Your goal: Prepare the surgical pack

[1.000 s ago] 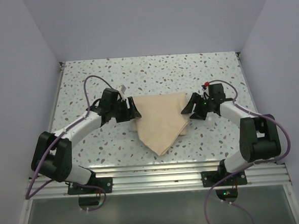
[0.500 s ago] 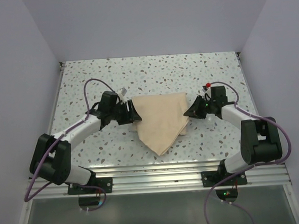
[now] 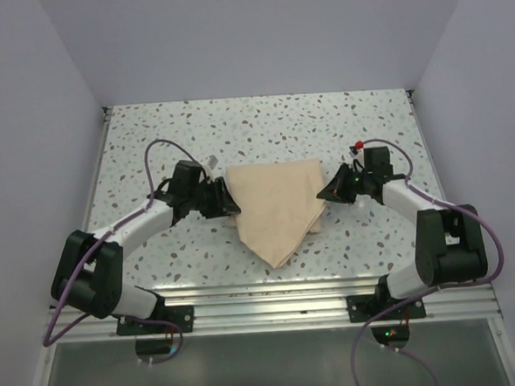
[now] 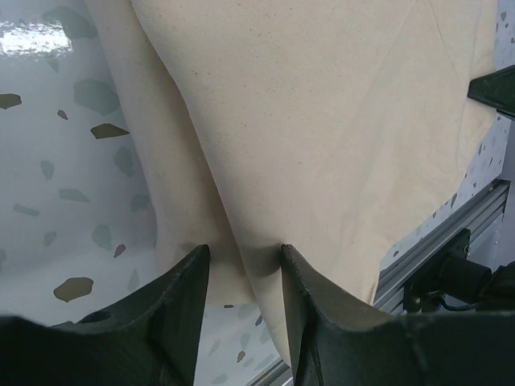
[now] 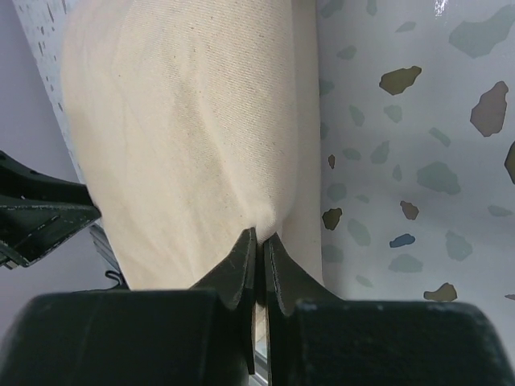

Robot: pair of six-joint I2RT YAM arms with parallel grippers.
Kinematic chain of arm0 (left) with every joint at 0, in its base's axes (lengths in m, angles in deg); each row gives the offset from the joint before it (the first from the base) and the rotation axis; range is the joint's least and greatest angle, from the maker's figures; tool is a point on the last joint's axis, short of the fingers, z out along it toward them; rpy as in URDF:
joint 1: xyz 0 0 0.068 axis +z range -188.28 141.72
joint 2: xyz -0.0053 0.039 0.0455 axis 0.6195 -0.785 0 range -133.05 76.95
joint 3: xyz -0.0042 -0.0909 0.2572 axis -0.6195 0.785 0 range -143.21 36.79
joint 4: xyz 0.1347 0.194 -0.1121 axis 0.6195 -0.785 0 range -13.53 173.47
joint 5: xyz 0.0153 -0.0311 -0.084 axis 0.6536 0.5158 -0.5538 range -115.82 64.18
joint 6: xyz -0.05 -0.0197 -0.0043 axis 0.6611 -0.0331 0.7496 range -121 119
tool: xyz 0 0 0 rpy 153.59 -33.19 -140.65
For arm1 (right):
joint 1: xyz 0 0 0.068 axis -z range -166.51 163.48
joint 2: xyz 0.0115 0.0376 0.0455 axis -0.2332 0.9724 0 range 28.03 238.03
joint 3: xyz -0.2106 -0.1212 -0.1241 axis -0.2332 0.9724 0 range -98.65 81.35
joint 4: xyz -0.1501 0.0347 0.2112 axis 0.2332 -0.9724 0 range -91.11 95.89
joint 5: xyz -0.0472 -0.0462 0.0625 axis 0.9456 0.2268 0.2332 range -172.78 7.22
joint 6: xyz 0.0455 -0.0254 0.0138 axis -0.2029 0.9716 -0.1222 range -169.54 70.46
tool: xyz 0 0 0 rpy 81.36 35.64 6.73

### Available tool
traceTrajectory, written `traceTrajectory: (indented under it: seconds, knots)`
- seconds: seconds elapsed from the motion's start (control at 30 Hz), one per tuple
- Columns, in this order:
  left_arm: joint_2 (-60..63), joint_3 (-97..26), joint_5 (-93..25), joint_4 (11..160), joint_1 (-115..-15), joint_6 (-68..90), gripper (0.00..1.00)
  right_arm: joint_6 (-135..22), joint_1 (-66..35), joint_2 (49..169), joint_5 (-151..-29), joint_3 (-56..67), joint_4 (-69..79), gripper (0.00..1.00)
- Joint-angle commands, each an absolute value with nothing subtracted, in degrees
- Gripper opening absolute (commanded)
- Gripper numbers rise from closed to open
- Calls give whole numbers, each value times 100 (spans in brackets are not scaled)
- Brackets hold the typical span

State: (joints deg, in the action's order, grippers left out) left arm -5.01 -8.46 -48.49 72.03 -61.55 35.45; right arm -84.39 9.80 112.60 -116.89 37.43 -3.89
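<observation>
The surgical pack shows only as a folded beige cloth [image 3: 276, 205] lying mid-table, its point toward the arms. My left gripper [image 3: 229, 202] is at the cloth's left corner. In the left wrist view its jaws [image 4: 241, 249] stand partly apart, and a raised fold of the cloth [image 4: 322, 121] runs between them, touching the right finger. My right gripper [image 3: 325, 191] is at the right corner. Its jaws [image 5: 259, 235] are shut, pinching a pucker of the cloth [image 5: 177, 121]. Tray, instruments and gauze are out of view.
The speckled table [image 3: 262, 127] is walled at the back and on both sides. An aluminium rail [image 3: 273, 301] runs along the near edge between the arm bases. Purple cables [image 3: 163, 151] loop above each forearm.
Both grippers have stayed at the cloth's corners. The right jaws went from wide open to shut on the cloth. The left jaws have narrowed round the fold.
</observation>
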Motion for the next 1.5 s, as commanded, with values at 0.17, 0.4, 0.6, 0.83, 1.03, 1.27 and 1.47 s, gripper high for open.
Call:
traceTrajectory:
  seconds: [0.17, 0.4, 0.6, 0.83, 1.03, 1.27, 1.47]
  knots:
    - [-620, -1040, -5139, 7126, -6131, 3539, 40, -8311, 979, 11029, -11829, 3415, -571, 0]
    - [-760, -1243, -5297, 7073, -6139, 3556, 42, -8285, 971, 11029, -11838, 3450, -615, 0]
    - [-804, -1137, -5473, 7266, -6148, 3714, 25, -8293, 962, 10968, -11829, 3442, -659, 0]
    - [-953, -1953, -5316, 6478, -6043, 3355, 0, -8294, 786, 10802, -11680, 3266, -1017, 0]
    - [-1349, -2798, -5781, 5729, -5525, 2881, 0, -8452, 382, 10660, -11408, 3134, -1291, 0]
    - [-1639, -2974, -5843, 5377, -5436, 2599, 0, -8758, -110, 10678, -11013, 3301, -1344, 0]
    - [-1657, -2623, -5728, 5341, -5401, 2309, 0, -9058, -225, 10362, -10748, 4047, -1239, 0]
